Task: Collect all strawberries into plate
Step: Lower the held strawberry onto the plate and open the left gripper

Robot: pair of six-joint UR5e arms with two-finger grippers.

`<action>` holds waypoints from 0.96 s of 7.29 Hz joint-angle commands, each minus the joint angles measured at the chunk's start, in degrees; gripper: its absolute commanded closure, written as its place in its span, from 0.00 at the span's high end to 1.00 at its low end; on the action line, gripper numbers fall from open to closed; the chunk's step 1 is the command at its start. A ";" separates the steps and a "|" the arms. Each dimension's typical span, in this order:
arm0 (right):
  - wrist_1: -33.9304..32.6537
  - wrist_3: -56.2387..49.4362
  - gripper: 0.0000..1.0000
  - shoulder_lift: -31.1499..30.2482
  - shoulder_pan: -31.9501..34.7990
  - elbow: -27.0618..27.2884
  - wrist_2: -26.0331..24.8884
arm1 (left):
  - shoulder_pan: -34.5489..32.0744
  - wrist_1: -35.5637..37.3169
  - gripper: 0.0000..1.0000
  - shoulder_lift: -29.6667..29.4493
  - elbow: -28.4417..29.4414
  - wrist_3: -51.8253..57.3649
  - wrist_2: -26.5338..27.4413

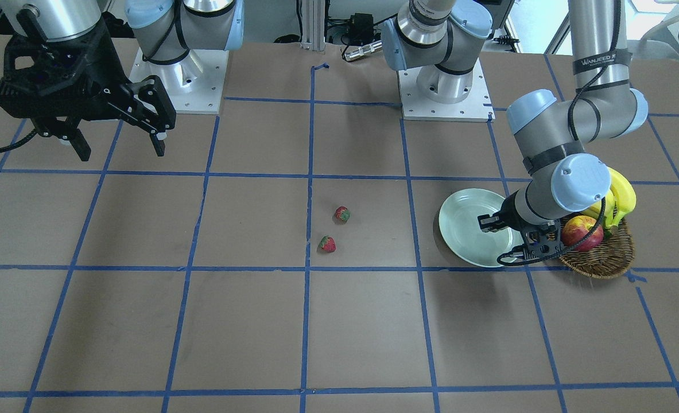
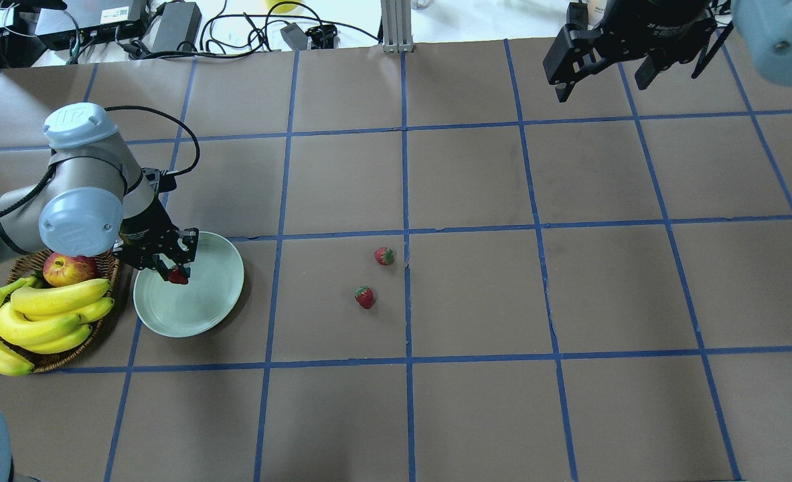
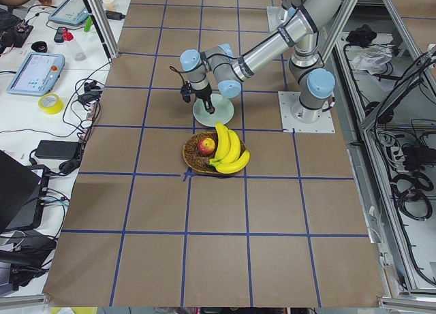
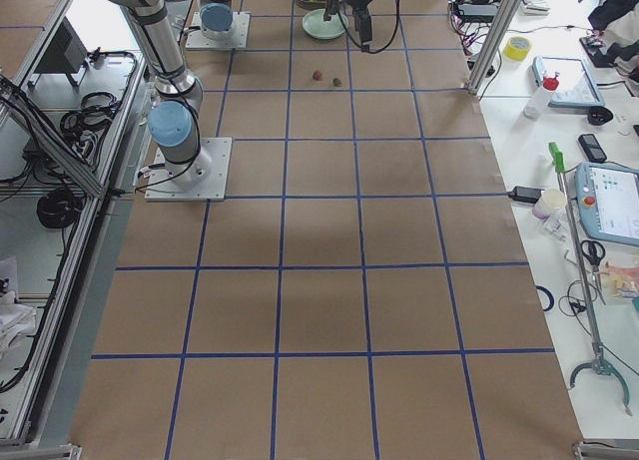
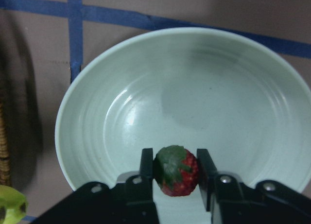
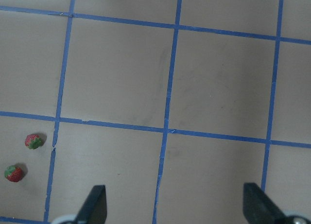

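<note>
My left gripper (image 5: 175, 171) is shut on a strawberry (image 5: 176, 170) and holds it just above the pale mint-green plate (image 5: 233, 78). In the overhead view that strawberry (image 2: 178, 276) shows at the fingertips over the plate (image 2: 201, 304). Two more strawberries (image 2: 383, 256) (image 2: 364, 296) lie on the table's middle, apart from the plate; they also show in the right wrist view (image 6: 33, 141) (image 6: 14, 173). My right gripper (image 2: 602, 77) is open and empty, held high over the far right of the table.
A brown wicker basket (image 2: 98, 333) with a red-yellow apple (image 2: 67, 268) and a bunch of bananas (image 2: 34, 318) stands right beside the plate, under my left arm's wrist. Blue tape lines grid the brown table.
</note>
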 commanded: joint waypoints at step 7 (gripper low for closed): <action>0.00 0.07 1.00 0.00 0.02 0.00 0.09 | -13.72 -0.22 1.00 2.93 5.34 -13.77 -6.14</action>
